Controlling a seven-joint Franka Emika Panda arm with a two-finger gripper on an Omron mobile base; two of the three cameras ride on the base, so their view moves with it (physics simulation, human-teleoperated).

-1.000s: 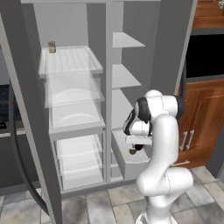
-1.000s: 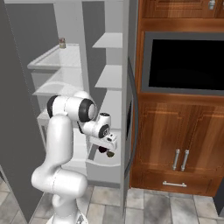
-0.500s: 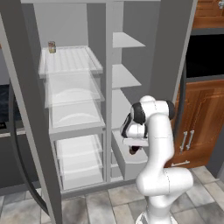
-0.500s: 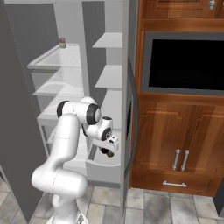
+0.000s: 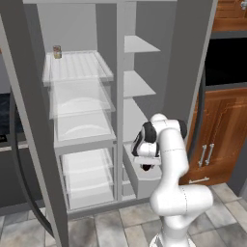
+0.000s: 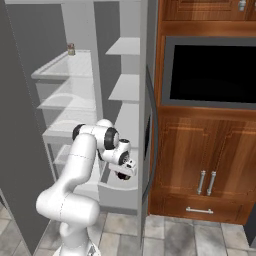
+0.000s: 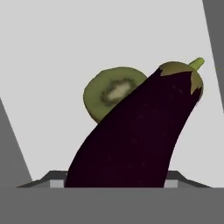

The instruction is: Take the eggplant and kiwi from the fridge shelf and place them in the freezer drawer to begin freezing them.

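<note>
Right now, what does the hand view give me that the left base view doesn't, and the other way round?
Hand view alone: the kiwi, cut face toward the camera, lying on the pale floor of the freezer drawer behind the eggplant, and the eggplant's green stem end.

Left base view alone: the gripper lowered over the open freezer drawer, the ribbed fridge shelf up top, and a small jar at its back corner.

Both: the dark eggplant at the gripper, above the drawer.

Even, flat rendered light with no clear source and no glare. Both base views look soft and slightly blurred. The fridge interior is shaded grey. In the hand view the eggplant point(image 7: 135, 135) is nearly black, edges crisp.
</note>
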